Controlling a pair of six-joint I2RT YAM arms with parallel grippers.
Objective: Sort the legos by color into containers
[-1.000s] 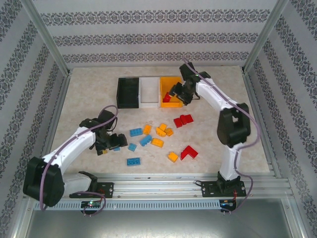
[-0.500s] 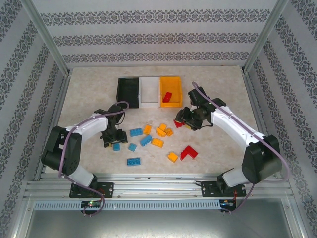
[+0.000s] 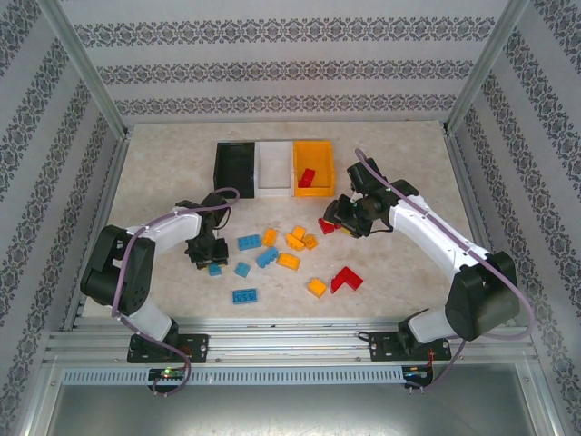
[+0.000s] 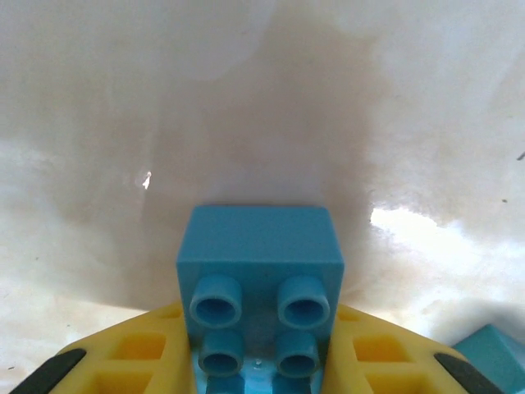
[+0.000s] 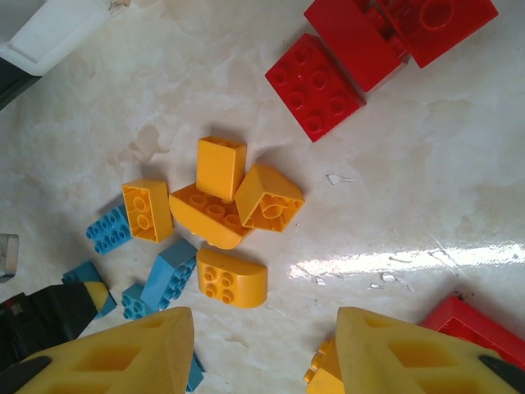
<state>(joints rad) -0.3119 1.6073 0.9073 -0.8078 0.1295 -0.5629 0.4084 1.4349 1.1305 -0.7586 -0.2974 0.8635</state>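
Note:
In the left wrist view my left gripper is shut on a blue lego, its yellow fingers pressed on both sides. From above, that gripper is low over the table's left part. My right gripper hovers open beside red legos, nothing between its fingers. Below it lie orange legos, red legos and blue ones. Black, white and yellow containers stand at the back; a red lego lies in the yellow one.
Loose legos are scattered mid-table: blue, orange, and a red L-shaped piece. Metal frame posts and patterned walls close in the table on three sides.
My left gripper reached further in and closed on the blue lego. My right arm pulled back from the yellow container, leaving a red lego inside, and now hangs over the table near the red legos.

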